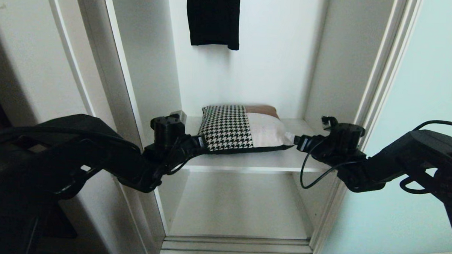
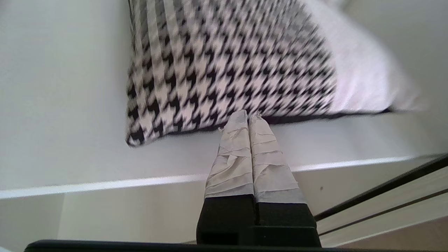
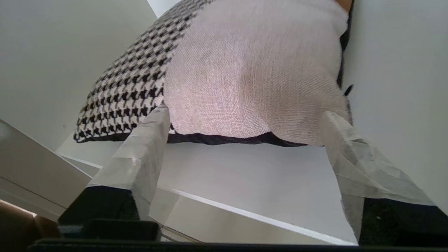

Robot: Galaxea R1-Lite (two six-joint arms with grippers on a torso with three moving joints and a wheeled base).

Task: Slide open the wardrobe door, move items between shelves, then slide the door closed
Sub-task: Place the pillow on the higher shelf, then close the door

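Lying flat on the upper shelf (image 1: pixel 247 161), the cushion (image 1: pixel 241 131) sits between both grippers: the left gripper (image 2: pixel 248 120) pressed together at its front edge, the right gripper (image 3: pixel 245 129) spread wide, holding nothing.

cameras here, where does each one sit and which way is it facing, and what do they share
Head view: on the robot's head, looking forward and down into the open wardrobe; both arms show, left gripper and right gripper flanking the cushion on the shelf.
Left wrist view: behind the left gripper, fingers shut, tips at the cushion's front edge.
Right wrist view: behind the right gripper, fingers spread, facing the cushion.
Shared: all three show the cushion and shelf.
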